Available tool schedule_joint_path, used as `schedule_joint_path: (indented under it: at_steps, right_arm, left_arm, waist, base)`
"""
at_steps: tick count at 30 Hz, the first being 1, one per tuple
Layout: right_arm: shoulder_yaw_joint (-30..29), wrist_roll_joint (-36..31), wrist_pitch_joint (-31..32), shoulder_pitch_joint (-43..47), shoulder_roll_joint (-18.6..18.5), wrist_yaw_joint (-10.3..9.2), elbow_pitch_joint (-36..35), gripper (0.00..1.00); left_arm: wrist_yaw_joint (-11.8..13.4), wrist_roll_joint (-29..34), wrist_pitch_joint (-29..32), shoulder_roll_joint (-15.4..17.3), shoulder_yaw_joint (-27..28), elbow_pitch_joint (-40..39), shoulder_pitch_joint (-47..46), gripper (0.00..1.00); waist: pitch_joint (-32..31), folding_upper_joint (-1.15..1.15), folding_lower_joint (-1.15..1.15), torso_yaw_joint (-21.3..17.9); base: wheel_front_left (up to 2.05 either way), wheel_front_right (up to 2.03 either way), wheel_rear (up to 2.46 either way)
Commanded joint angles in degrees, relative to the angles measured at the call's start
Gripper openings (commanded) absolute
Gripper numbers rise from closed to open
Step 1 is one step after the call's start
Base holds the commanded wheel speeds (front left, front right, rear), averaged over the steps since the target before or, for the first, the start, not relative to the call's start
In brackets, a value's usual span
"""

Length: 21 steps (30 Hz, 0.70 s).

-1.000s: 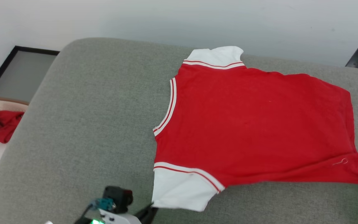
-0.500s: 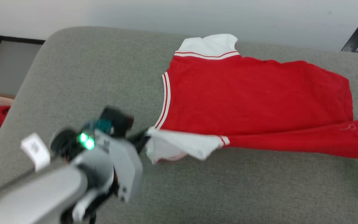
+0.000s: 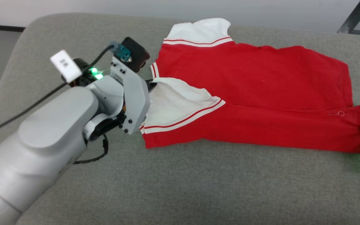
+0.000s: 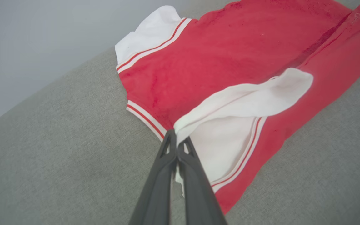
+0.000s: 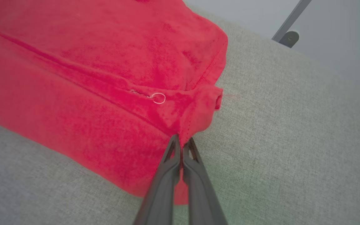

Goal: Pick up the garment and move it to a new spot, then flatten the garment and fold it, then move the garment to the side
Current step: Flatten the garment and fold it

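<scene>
Jersey [image 3: 261,78]: spread on grey cushion [image 3: 198,187], far right; near edge doubled over.
Left gripper [image 4: 176,140]: pinching white sleeve [image 4: 230,137].
Right gripper [image 5: 181,142]: pinching hem corner [image 5: 198,120].
Judged done: relocation, flattening.
Left: fold completion, move aside.

Head camera looks down on the garment [image 3: 261,93]; wrist cameras share it, close.

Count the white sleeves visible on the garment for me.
2. One white sleeve lies flat at the garment's far edge; the other is folded over its middle, pinched in the left end effector. None seems hidden.
</scene>
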Motion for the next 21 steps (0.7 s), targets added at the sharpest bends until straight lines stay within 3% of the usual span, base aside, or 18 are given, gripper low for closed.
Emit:
schedule_joint_path:
  at_steps: [1,7,15,16,18,19,20,21]
  right_arm:
    - [-0.31,0.37,1.25,-1.02,0.66,-0.05,0.36,0.0]
    - [-0.24,0.28,3.82,-2.0,2.33,-0.05,0.64,0.0]
    - [0.45,0.43,5.61,-3.9,4.14,-0.05,1.47,0.0]
    - [0.67,0.64,5.96,-4.21,4.37,-0.05,1.56,0.0]
    - [0.87,0.96,6.41,-4.62,4.46,-0.05,1.71,0.0]
    - [0.97,1.06,6.59,-4.67,4.51,-0.05,1.88,0.0]
    - [1.08,1.13,6.93,-4.72,4.6,-0.05,2.01,0.0]
    - [1.15,1.37,7.07,-4.84,4.72,-0.05,2.14,0.02]
  left_arm:
    - [-1.41,0.07,0.04,-1.54,-0.7,3.32,-1.15,0.0]
    - [-3.93,-0.35,0.31,-5.99,-3.64,12.85,-3.33,0.0]
    - [-4.4,-4.03,1.65,-9.1,-5.79,20.84,-5.24,0.0]
    - [-4.41,-4.51,1.77,-9.09,-6.15,21.06,-5.73,0.04]
    - [-4.34,-5.58,2.26,-9.05,-6.7,21.64,-6.36,0.28]
    - [-4.35,-6.06,2.51,-9.13,-6.87,21.96,-6.53,0.51]
    - [-4.35,-6.42,2.76,-9.12,-7.06,22.45,-6.83,0.91]
    - [-4.36,-6.98,3.14,-9.25,-7.19,22.96,-6.98,1.0]
  waist:
    - [0.74,0.0,0.0,-0.65]
    - [2.15,0.0,0.0,-1.56]
    - [3.05,0.0,0.0,-2.2]
    - [2.96,0.0,0.0,-2.24]
    - [2.65,0.0,0.0,-2.17]
    - [2.39,0.0,0.0,-2.12]
    - [2.1,0.0,0.0,-2.07]
    - [1.75,0.0,0.0,-2.02]
  base:
    - [0.0,0.0,0.0]
    - [0.0,0.0,0.0]
    - [0.0,0.0,0.0]
    - [0.0,0.0,0.0]
    - [0.0,0.0,0.0]
    - [0.0,0.0,0.0]
    - [0.0,0.0,0.0]
    - [0.0,0.0,0.0]
